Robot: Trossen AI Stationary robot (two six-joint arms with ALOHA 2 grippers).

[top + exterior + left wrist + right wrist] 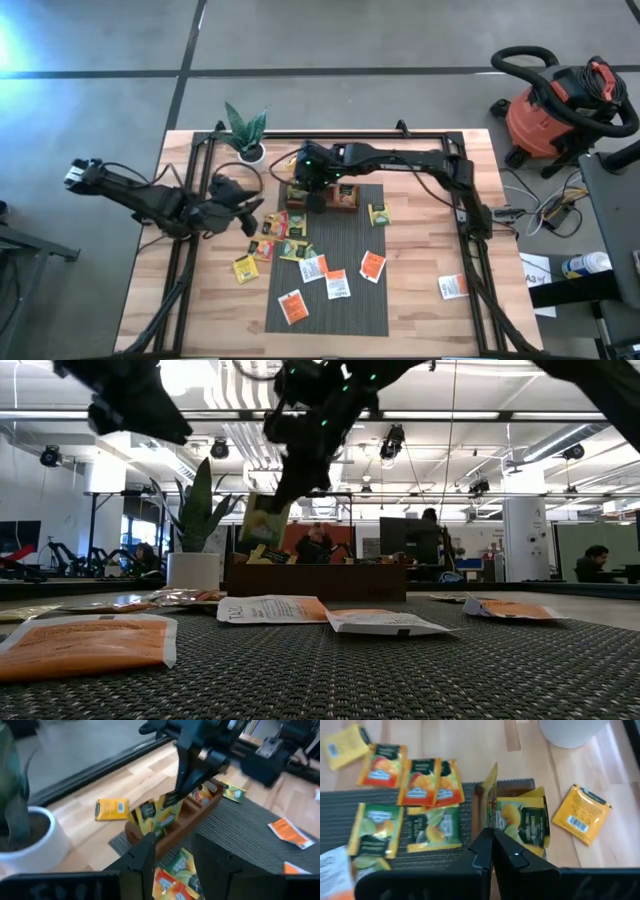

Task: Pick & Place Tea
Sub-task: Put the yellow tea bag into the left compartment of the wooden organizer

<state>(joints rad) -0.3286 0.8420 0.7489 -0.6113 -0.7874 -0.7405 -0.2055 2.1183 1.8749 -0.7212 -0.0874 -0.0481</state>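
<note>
High view: right gripper [305, 185] reaches over the wooden compartment tray [347, 200] at the far end of the grey mat [372, 305], fingers pressed together; the held sachet can't be made out from here. Left gripper [246, 212] sits just off the mat's left edge over bare tabletop [430, 320], beside the potted plant [246, 130]. Loose tea sachets [299, 249] scatter across the mat and wood, one white-orange one [453, 287] well apart on the right. Low view: a yellow-green sachet [262, 520] hangs on edge from the right gripper's tips, just above the tray's [320, 580] end, tilted a bit; flat sachets lie on the mat in front. Left wrist view: left fingers [144, 857] spread with nothing between them; more sachets lie below them and the tray is beyond. Right wrist view: right gripper [492, 840] pinches the thin top edge of the upright sachet [491, 795], which stands directly over the tray compartment already holding a yellow-green sachet [522, 822]. Judgement: sachets are very light, thin, floppy foil-paper, somewhat slick; they'll bend or swing when gripped, so pinch an edge or corner, best lifted off the mat. Loose ones lying flat look hard to get under.
</note>
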